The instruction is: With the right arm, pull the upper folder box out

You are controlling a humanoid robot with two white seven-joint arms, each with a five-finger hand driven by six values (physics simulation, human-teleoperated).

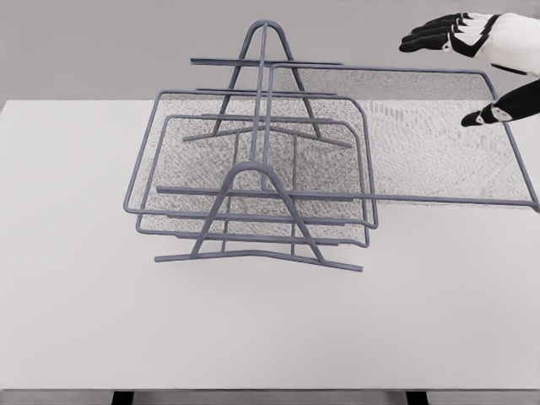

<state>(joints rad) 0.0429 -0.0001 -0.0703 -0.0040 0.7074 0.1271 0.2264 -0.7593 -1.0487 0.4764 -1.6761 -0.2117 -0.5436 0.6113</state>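
A grey wire rack (256,211) with A-shaped end frames stands on the white table (76,321). Its upper mesh folder box (439,152) sticks far out to the right, reaching almost to the picture's right edge. Two more mesh boxes (211,152) sit inside the rack below it. My right hand (447,78) hovers at the top right, over the far right corner of the upper box. Its black fingers (434,34) are spread and point left, and the thumb (485,116) lies across the box's right rim. It grasps nothing that I can see.
The table's far edge runs behind the rack against a grey backdrop. Its near edge (270,390) shows at the bottom of the picture. The pulled-out box covers the table's back right part.
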